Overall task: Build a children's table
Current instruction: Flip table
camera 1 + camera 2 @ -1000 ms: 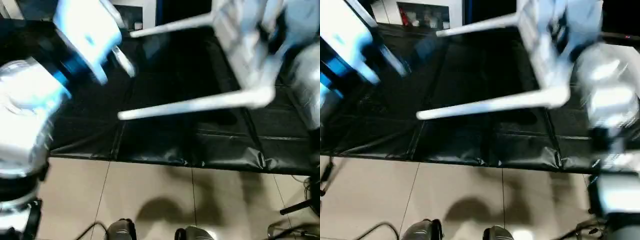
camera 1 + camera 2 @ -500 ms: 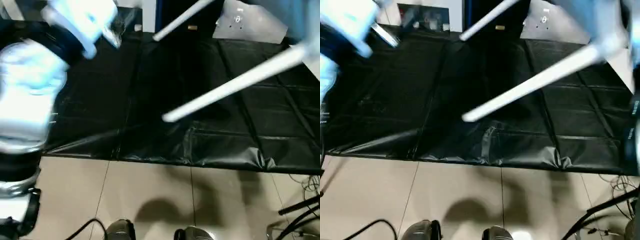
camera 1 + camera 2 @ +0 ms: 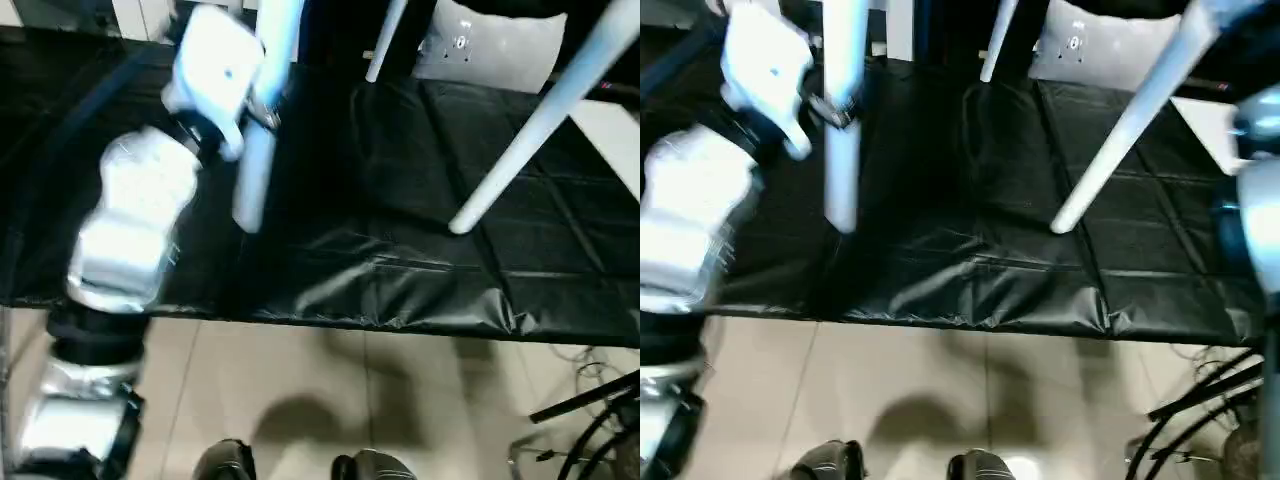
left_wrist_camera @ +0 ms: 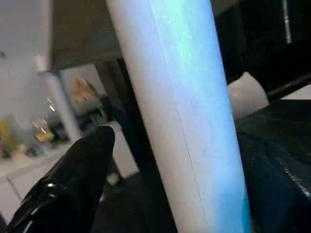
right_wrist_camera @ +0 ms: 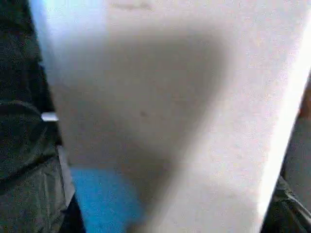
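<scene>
The children's table is lifted above the black mat (image 3: 400,260), its white legs pointing down into view. One leg (image 3: 252,170) hangs upright by my left gripper (image 3: 258,108), which is open. In the left wrist view this leg (image 4: 184,121) runs close past one black finger (image 4: 73,179), with a gap between them. A second leg (image 3: 530,130) slants down at the right and a third leg (image 3: 385,40) shows at the back. My right forearm (image 3: 1255,170) reaches up at the right edge. White table plastic (image 5: 170,97) sits right against the right wrist camera.
A white pillow-like pad (image 3: 490,45) lies at the mat's far side. Tan floor tiles (image 3: 300,400) run along the mat's wrinkled near edge. Black cables and a stand (image 3: 590,420) lie at the lower right. My feet (image 3: 230,465) show at the bottom.
The table has tipped so its legs swing from lying sideways to pointing down. My left arm has moved in beside one leg. The view has shifted too.
</scene>
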Tool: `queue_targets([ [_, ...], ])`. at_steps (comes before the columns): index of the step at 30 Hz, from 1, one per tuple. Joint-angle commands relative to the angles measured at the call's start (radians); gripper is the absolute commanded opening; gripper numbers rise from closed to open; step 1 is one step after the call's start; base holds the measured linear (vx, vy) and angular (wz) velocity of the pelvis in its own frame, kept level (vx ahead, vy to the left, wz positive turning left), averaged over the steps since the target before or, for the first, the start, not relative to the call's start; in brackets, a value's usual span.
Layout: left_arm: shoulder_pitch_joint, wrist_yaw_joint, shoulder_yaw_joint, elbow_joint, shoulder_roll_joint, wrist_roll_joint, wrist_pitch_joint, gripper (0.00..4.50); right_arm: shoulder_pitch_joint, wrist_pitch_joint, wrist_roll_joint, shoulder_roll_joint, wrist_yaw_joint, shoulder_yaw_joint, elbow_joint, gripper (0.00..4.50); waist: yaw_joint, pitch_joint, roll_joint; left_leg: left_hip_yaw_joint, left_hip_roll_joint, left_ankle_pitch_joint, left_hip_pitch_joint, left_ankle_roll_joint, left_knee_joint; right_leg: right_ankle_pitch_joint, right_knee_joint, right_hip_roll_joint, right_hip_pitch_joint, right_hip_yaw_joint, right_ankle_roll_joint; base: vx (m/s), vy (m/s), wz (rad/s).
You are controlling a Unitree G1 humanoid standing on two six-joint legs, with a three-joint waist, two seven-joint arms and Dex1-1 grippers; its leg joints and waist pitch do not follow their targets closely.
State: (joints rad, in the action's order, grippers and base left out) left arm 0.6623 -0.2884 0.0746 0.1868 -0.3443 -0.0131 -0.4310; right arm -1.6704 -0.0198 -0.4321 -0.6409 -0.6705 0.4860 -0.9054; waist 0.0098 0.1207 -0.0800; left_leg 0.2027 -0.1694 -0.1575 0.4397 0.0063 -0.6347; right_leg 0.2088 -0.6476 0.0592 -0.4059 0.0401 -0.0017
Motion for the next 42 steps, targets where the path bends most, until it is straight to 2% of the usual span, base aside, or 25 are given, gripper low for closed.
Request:
queue_targets([
  [1, -0.024, 0.021, -0.010, 0.047, 0.016, -0.019, -0.050, 3.73, 0.023, 0.028, -0.004, -0.018, -0.082, 0.002, -0.055, 1.94, -0.010, -0.089, 0.013, -0.029, -0.072, -0.213, -0.056, -0.043, 0.064, 0.077, 0.060, 0.071, 0.025, -0.049, -0.252, 0.000, 0.000, 0.00],
  [6, -0.091, 0.035, -0.025, 0.071, 0.023, -0.015, -0.075, 3.34, 0.066, 0.038, 0.015, -0.001, -0.138, 0.008, -0.010, 1.94, -0.012, -0.082, 0.009, -0.035, -0.071, -0.295, -0.056, -0.076, 0.073, 0.162, 0.067, 0.069, 0.023, -0.048, -0.215, 0.000, 0.000, 0.00],
  [9, -0.112, 0.019, -0.029, 0.059, -0.020, 0.021, -0.045, 3.07, 0.106, 0.071, 0.044, -0.004, -0.218, -0.022, 0.057, 1.94, -0.017, -0.080, 0.003, -0.039, -0.068, -0.342, -0.055, -0.088, 0.075, 0.219, 0.073, 0.071, 0.021, -0.049, -0.189, 0.000, 0.000, 0.00],
  [12, -0.108, 0.021, -0.041, 0.053, -0.034, 0.026, -0.040, 2.84, 0.128, 0.101, 0.084, -0.019, -0.272, -0.045, 0.105, 1.94, -0.013, -0.082, 0.008, -0.037, -0.069, -0.343, -0.064, -0.085, 0.072, 0.226, 0.077, 0.072, 0.015, -0.051, -0.184, 0.000, 0.000, 0.00],
  [13, -0.107, 0.023, -0.058, 0.034, -0.050, 0.026, -0.030, 2.75, 0.171, 0.160, 0.157, -0.043, -0.361, -0.078, 0.197, 2.50, -0.012, -0.081, 0.011, -0.038, -0.070, -0.339, -0.063, -0.086, 0.072, 0.217, 0.075, 0.072, 0.015, -0.051, -0.186, 0.000, 0.000, 0.00],
  [14, -0.107, 0.023, -0.058, 0.034, -0.050, 0.026, -0.030, 2.65, 0.171, 0.160, 0.157, -0.043, -0.361, -0.078, 0.197, 2.64, -0.010, -0.081, 0.009, -0.037, -0.068, -0.334, -0.063, -0.079, 0.074, 0.203, 0.077, 0.068, 0.019, -0.051, -0.181, 0.000, 0.000, 0.00],
  [15, -0.113, 0.021, -0.065, 0.018, -0.065, 0.032, -0.021, 2.49, 0.208, 0.223, 0.212, -0.068, -0.431, -0.098, 0.290, 2.69, -0.007, -0.083, 0.020, -0.038, -0.070, -0.311, -0.064, -0.077, 0.075, 0.151, 0.069, 0.067, 0.021, -0.050, -0.192, 0.000, 0.000, 0.00],
  [16, -0.113, 0.021, -0.065, 0.018, -0.065, 0.032, -0.021, 2.45, 0.208, 0.223, 0.212, -0.068, -0.431, -0.098, 0.290, 2.86, -0.002, -0.084, 0.019, -0.037, -0.072, -0.306, -0.065, -0.073, 0.076, 0.130, 0.070, 0.068, 0.024, -0.050, -0.191, 0.000, 0.000, 0.00],
  [18, -0.125, 0.026, -0.074, 0.002, -0.083, 0.042, -0.007, 2.36, 0.256, 0.298, 0.264, -0.106, -0.498, -0.127, 0.411, 3.09, -0.001, -0.089, 0.018, -0.038, -0.072, -0.255, -0.064, -0.074, 0.077, 0.071, 0.063, 0.067, 0.028, -0.049, -0.200, 0.000, 0.000, 0.00],
  [19, -0.132, 0.039, -0.083, -0.003, -0.089, 0.048, -0.006, 2.30, 0.274, 0.330, 0.286, -0.120, -0.521, -0.144, 0.456, 3.26, 0.003, -0.089, 0.029, -0.040, -0.073, -0.244, -0.065, -0.077, 0.077, 0.048, 0.058, 0.069, 0.028, -0.048, -0.212, 0.000, 0.000, 0.00],
  [20, -0.133, 0.040, -0.084, -0.012, -0.099, 0.055, -0.001, 2.27, 0.281, 0.344, 0.293, -0.125, -0.527, -0.155, 0.475, 3.34, 0.005, -0.088, 0.023, -0.035, -0.072, -0.239, -0.065, -0.072, 0.075, 0.029, 0.060, 0.068, 0.029, -0.049, -0.222, 0.000, 0.000, 0.00],
  [22, -0.135, 0.043, -0.093, -0.039, -0.113, 0.059, 0.019, 2.27, 0.298, 0.365, 0.309, -0.143, -0.533, -0.176, 0.510, 3.50, 0.013, -0.084, 0.033, -0.037, -0.072, -0.279, -0.069, -0.080, 0.078, 0.061, 0.065, 0.069, 0.026, -0.048, -0.234, 0.000, 0.000, 0.00],
  [24, -0.134, 0.038, -0.093, -0.062, -0.133, 0.066, 0.035, 2.27, 0.330, 0.408, 0.332, -0.166, -0.545, -0.198, 0.569, 3.73, 0.017, -0.083, 0.032, -0.038, -0.073, -0.306, -0.073, -0.099, 0.080, 0.081, 0.066, 0.069, 0.024, -0.047, -0.225, 0.000, 0.000, 0.00],
  [26, -0.132, 0.040, -0.095, -0.087, -0.151, 0.071, 0.047, 2.27, 0.370, 0.465, 0.393, -0.173, -0.554, -0.245, 0.632, 3.81, 0.020, -0.078, 0.038, -0.040, -0.071, -0.357, -0.074, -0.101, 0.082, 0.092, 0.066, 0.067, 0.026, -0.048, -0.212, 0.000, 0.000, 0.00],
  [27, -0.129, 0.048, -0.098, -0.108, -0.166, 0.080, 0.056, 2.27, 0.393, 0.489, 0.438, -0.169, -0.542, -0.290, 0.671, 4.06, 0.014, -0.067, 0.045, -0.049, -0.067, -0.419, -0.070, -0.115, 0.093, 0.174, 0.071, 0.065, 0.028, -0.046, -0.192, 0.000, 0.000, 0.00],
  [28, -0.125, 0.061, -0.104, -0.133, -0.181, 0.091, 0.065, 2.27, 0.404, 0.511, 0.495, -0.154, -0.520, -0.351, 0.695, 4.06, 0.004, -0.065, 0.039, -0.054, -0.065, -0.466, -0.073, -0.131, 0.093, 0.247, 0.077, 0.068, 0.025, -0.043, -0.183, 0.000, 0.000, 0.00],
  [29, -0.123, 0.066, -0.108, -0.145, -0.189, 0.095, 0.069, 2.27, 0.403, 0.538, 0.520, -0.142, -0.509, -0.386, 0.705, 4.21, -0.003, -0.061, 0.042, -0.063, -0.062, -0.517, -0.075, -0.145, 0.093, 0.332, 0.083, 0.072, 0.024, -0.040, -0.173, 0.000, 0.000, 0.00],
  [30, -0.121, 0.068, -0.116, -0.163, -0.202, 0.094, 0.074, 2.27, 0.403, 0.487, 0.528, -0.138, -0.502, -0.413, 0.707, 4.26, -0.017, -0.060, 0.039, -0.070, -0.060, -0.544, -0.074, -0.150, 0.091, 0.394, 0.091, 0.078, 0.023, -0.038, -0.168, 0.000, 0.000, 0.00],
  [32, -0.119, 0.068, -0.119, -0.176, -0.211, 0.094, 0.083, 2.27, 0.399, 0.498, 0.539, -0.133, -0.499, -0.434, 0.704, 4.34, -0.022, -0.064, 0.041, -0.076, -0.059, -0.562, -0.077, -0.155, 0.086, 0.431, 0.095, 0.080, 0.021, -0.033, -0.163, -0.057, 0.011, -0.20],
  [33, -0.119, 0.068, -0.119, -0.176, -0.211, 0.094, 0.083, 2.27, 0.399, 0.498, 0.539, -0.133, -0.499, -0.434, 0.704, 4.34, -0.025, -0.064, 0.036, -0.074, -0.058, -0.553, -0.075, -0.148, 0.085, 0.429, 0.096, 0.080, 0.021, -0.034, -0.165, -0.065, 0.017, -0.21],
  [34, -0.116, 0.056, -0.119, -0.195, -0.232, 0.088, 0.101, 2.27, 0.407, 0.452, 0.568, -0.122, -0.487, -0.478, 0.706, 4.43, -0.020, -0.065, 0.043, -0.072, -0.058, -0.514, -0.074, -0.134, 0.083, 0.399, 0.092, 0.083, 0.020, -0.038, -0.177, -0.060, 0.011, -0.15],
  [35, -0.118, 0.043, -0.120, -0.191, -0.238, 0.080, 0.105, 2.27, 0.420, 0.463, 0.598, -0.109, -0.471, -0.514, 0.723, 4.43, -0.018, -0.064, 0.044, -0.067, -0.058, -0.501, -0.074, -0.123, 0.081, 0.389, 0.098, 0.084, 0.016, -0.040, -0.179, 0.000, 0.000, 0.00],
  [37, -0.138, 0.022, -0.125, -0.153, -0.239, 0.061, 0.096, 2.27, 0.459, 0.504, 0.652, -0.095, -0.452, -0.563, 0.775, 4.43, -0.015, -0.059, 0.049, -0.064, -0.058, -0.457, -0.069, -0.102, 0.084, 0.351, 0.096, 0.079, 0.019, -0.038, -0.187, 0.000, 0.000, 0.00],
  [39, -0.159, 0.018, -0.129, -0.122, -0.240, 0.056, 0.082, 2.27, 0.499, 0.500, 0.666, -0.087, -0.431, -0.584, 0.813, 4.43, -0.011, -0.058, 0.053, -0.064, -0.063, -0.463, -0.076, -0.107, 0.088, 0.322, 0.094, 0.074, 0.014, -0.038, -0.192, 0.000, 0.000, 0.00],
  [42, -0.204, 0.031, -0.161, -0.083, -0.238, 0.049, 0.076, 2.27, 0.559, 0.547, 0.713, -0.049, -0.379, -0.632, 0.885, 4.43, -0.009, -0.058, 0.053, -0.061, -0.062, -0.443, -0.076, -0.102, 0.089, 0.293, 0.092, 0.076, 0.016, -0.039, -0.202, 0.000, 0.000, 0.00],
])
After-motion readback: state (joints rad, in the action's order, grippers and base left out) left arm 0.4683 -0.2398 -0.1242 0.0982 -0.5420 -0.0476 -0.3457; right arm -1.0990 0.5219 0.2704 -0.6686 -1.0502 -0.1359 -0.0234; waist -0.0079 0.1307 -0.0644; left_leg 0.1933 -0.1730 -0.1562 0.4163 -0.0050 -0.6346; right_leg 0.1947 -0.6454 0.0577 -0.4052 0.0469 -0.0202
